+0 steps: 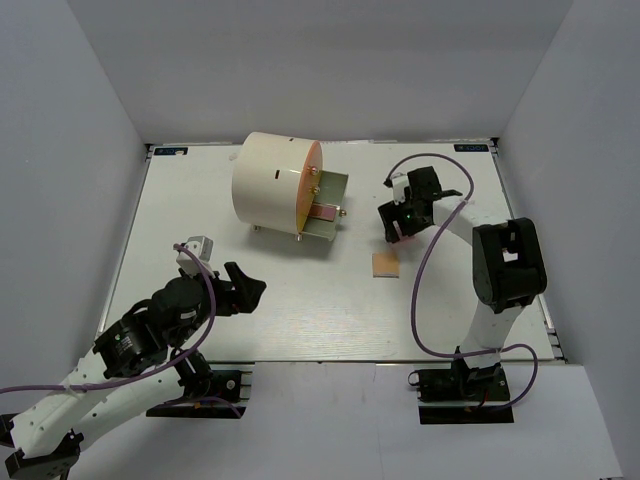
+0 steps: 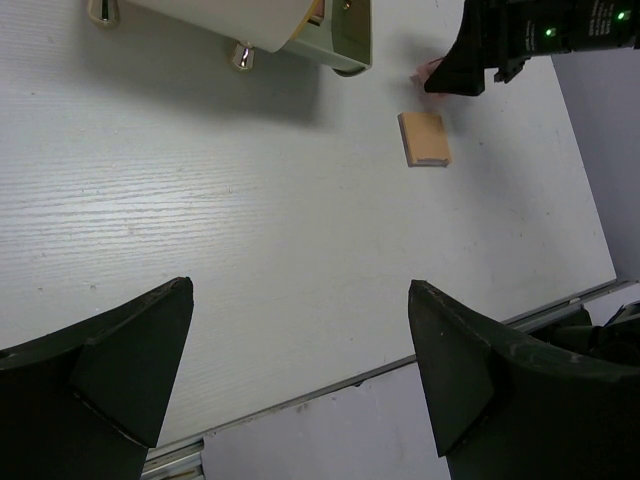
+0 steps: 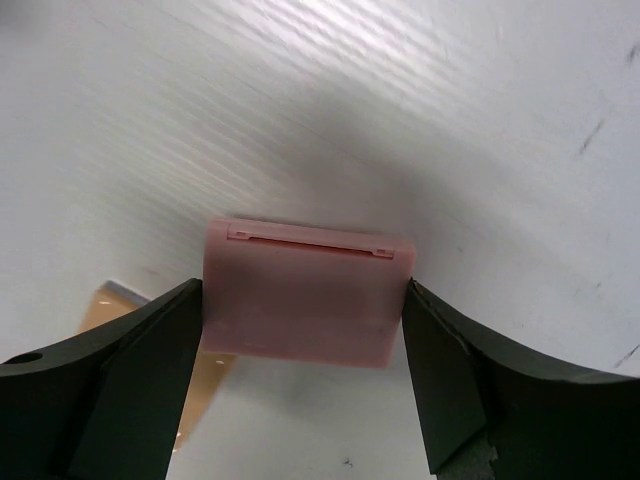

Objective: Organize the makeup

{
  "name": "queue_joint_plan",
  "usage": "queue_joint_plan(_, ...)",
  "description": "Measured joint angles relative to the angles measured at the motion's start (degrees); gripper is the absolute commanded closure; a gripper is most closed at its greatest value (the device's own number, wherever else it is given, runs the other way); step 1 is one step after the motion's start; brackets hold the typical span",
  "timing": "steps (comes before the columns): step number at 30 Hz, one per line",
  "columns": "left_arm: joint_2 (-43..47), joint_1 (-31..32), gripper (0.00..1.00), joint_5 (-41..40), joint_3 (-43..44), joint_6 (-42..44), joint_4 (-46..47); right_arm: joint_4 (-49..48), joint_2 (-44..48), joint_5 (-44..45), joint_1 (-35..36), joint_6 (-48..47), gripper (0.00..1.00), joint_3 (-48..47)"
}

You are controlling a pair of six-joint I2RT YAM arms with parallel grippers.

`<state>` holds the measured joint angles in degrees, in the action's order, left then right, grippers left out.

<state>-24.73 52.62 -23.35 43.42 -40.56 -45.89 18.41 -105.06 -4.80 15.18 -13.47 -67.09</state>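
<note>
My right gripper (image 3: 303, 300) is shut on a pink square compact (image 3: 305, 292), gripped by its two sides and held just above the table; the gripper shows in the top view (image 1: 400, 232) right of the organizer. A beige square piece (image 1: 385, 264) lies flat on the table just below it, also in the left wrist view (image 2: 424, 139) and partly in the right wrist view (image 3: 110, 308). My left gripper (image 1: 247, 287) is open and empty near the front left, its fingers (image 2: 120, 360) wide apart over bare table. Another pink piece is in the organizer's open drawer.
A large cream cylinder organizer (image 1: 275, 187) with orange front lies at the back middle, a green drawer (image 1: 325, 212) pulled out toward the right. The table's front edge (image 2: 300, 400) runs just under my left gripper. Grey walls enclose the table.
</note>
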Motion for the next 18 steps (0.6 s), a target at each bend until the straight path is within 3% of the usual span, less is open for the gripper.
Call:
queue_joint_plan(10,0.2,0.0,0.02,-0.3,0.0,-0.5,0.0,1.6,1.8,-15.8,4.6,-1.3,0.62,-16.7)
queue_joint_plan(18,0.1,0.0,0.02,-0.7,0.0,-0.9,-0.1,-4.5,2.3,-26.4,10.0,-4.6,0.57,-17.6)
